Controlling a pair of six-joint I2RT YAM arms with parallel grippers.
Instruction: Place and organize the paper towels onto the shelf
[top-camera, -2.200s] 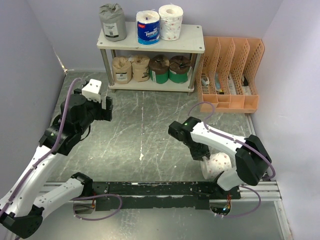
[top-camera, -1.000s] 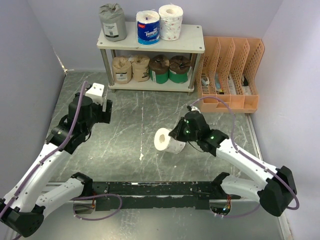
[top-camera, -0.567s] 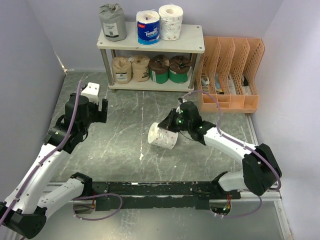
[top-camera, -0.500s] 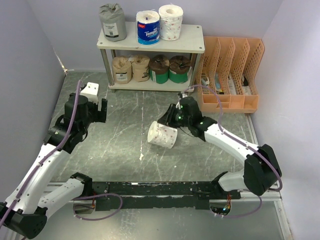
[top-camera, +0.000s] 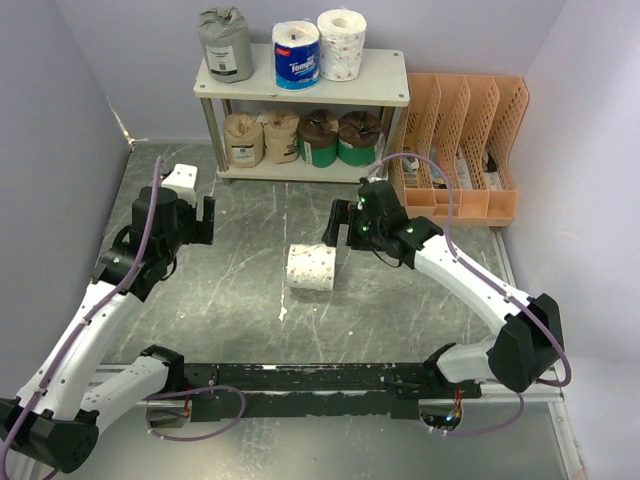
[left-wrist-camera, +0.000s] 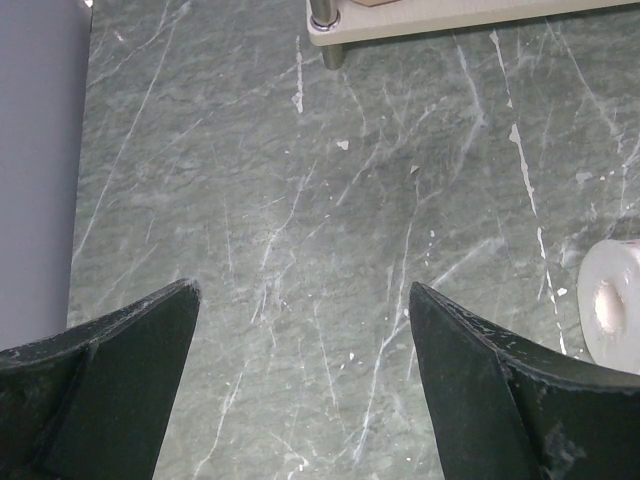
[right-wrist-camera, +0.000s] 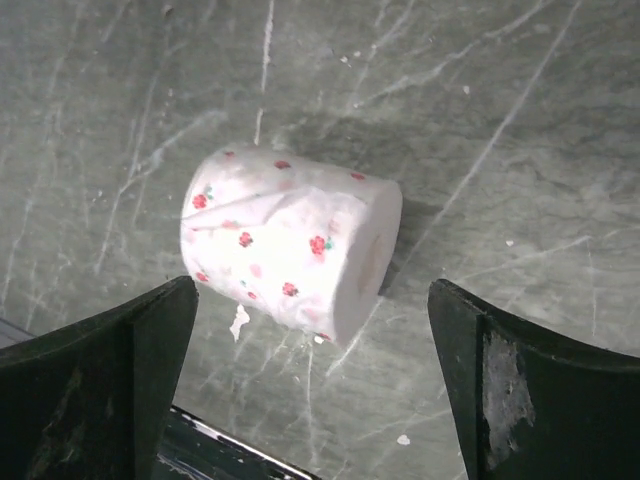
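On the dark green marbled table top (top-camera: 250, 300), in front of the low two-tier off-white shelf with thin metal legs (top-camera: 385, 88), a white paper-towel roll printed with small red dots (top-camera: 311, 267) lies on its side, well apart from the shelf and roughly midway between the two arms. The right gripper (top-camera: 340, 225) hangs just beside and above this roll; in the right wrist view its fingers (right-wrist-camera: 140, 350) are spread wide on either side of the roll (right-wrist-camera: 290, 240) and touch nothing, the roll resting on the table with its core opening towards the right of that view. The left gripper (top-camera: 203, 218) sits over bare table near the shelf's left end, its fingers (left-wrist-camera: 130, 340) likewise spread and empty; the left wrist view shows a shelf leg and lower board (left-wrist-camera: 322, 15) at the top and the end face of the dotted roll (left-wrist-camera: 612, 318) at the right edge. The upper shelf board carries a grey wrapped roll (top-camera: 226, 45), a blue-and-white packaged roll (top-camera: 296, 55) and a second white dotted roll (top-camera: 342, 45), all upright. The lower board holds two tan kraft rolls (top-camera: 262, 137) on the left and two brown-and-green rolls (top-camera: 339, 137) on the right, in one row. An orange perforated plastic file organizer (top-camera: 460, 150) stands just right of the shelf.
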